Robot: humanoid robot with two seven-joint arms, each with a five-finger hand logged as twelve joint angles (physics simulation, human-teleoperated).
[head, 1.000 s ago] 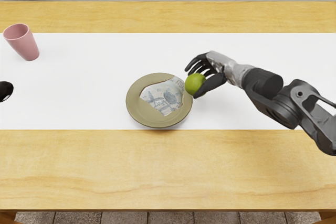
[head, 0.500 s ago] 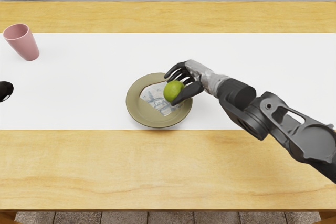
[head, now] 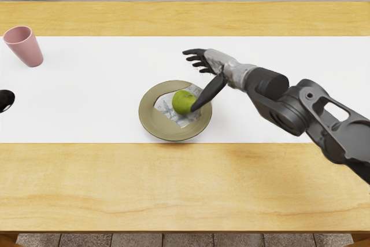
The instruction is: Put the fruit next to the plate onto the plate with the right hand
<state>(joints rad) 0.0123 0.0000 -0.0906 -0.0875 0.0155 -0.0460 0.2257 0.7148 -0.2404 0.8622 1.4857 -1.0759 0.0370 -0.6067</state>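
Now the right hand (head: 211,66) spreads its fingers (head: 194,54) off the round green fruit (head: 182,102), which rests on the olive round plate (head: 151,121): task seemingly done.

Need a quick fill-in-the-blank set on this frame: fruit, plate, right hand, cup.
1. The fruit on the plate is ___ in colour.
2. The right hand has its fingers spread and holds ___.
3. The cup at the far left is ___.
Missing words: green; nothing; pink.
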